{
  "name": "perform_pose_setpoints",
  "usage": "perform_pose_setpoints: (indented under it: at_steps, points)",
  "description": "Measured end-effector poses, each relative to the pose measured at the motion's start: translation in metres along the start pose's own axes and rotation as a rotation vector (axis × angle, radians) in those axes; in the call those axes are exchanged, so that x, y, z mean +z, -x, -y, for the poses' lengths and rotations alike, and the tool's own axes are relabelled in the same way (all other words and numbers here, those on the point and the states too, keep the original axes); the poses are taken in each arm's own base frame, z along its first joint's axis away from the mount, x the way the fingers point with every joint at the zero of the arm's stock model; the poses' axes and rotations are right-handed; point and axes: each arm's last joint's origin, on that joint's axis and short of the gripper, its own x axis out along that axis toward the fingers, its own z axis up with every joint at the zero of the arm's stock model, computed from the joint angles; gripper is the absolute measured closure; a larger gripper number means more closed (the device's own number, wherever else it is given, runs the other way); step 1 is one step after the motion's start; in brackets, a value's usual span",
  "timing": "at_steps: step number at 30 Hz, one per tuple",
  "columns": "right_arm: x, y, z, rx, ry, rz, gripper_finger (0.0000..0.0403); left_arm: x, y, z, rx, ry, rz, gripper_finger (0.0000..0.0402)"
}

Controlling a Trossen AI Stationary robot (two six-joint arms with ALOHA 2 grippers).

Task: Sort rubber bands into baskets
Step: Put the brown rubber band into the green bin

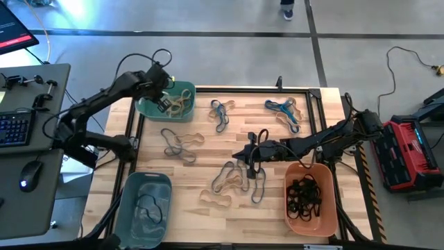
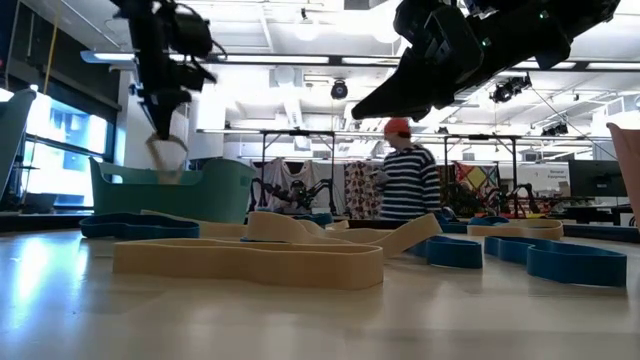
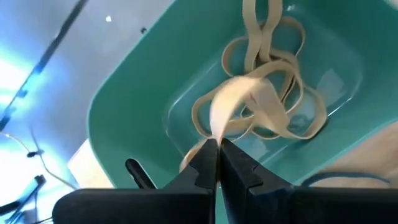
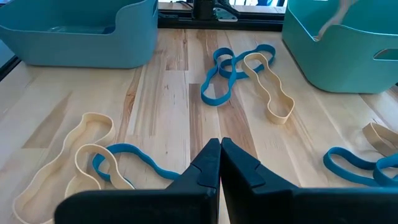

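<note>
My left gripper (image 1: 165, 102) hangs over the teal-green basket (image 1: 149, 109) at the table's far left, shut on a tan rubber band (image 3: 239, 99). Several more tan bands (image 3: 273, 50) lie on that basket's floor. My right gripper (image 1: 244, 155) is shut on nothing and hovers above the middle of the table, over loose tan and blue rubber bands (image 4: 217, 87) lying flat on the wood. The grey-blue basket (image 1: 132, 226) at the near left holds a dark band. The orange basket (image 1: 326, 222) at the near right holds black bands. My left gripper pinches the tan band between its two fingertips, at one end of the loop (image 3: 214, 132). The fingers slant down from above. The band hangs slack below them (image 2: 166, 152), over the inside of the teal-green basket, touching the bands on its floor.
Loose bands lie spread over the wooden tabletop: a blue and tan cluster at the far right (image 1: 283, 111), a grey pair at the left middle (image 1: 182, 144), tan and blue ones near the front (image 2: 250, 262). A person in a striped shirt (image 2: 408, 185) stands beyond the table.
</note>
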Motion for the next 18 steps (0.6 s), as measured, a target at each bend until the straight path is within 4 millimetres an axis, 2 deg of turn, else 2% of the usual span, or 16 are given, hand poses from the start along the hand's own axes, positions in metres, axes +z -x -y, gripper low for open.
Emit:
perform_pose_setpoints:
  at_steps: [10, 18]
  points:
    - [0.0, 0.0, 0.0, -0.001, 0.002, -0.001, 0.0403, 0.01, -0.049, -0.005, -0.005, -0.017, -0.185, 0.0401]
    - [0.0, 0.0, 0.0, -0.001, 0.002, -0.001, 0.0403, 0.012, -0.066, -0.005, -0.019, -0.064, -0.246, 0.0401]
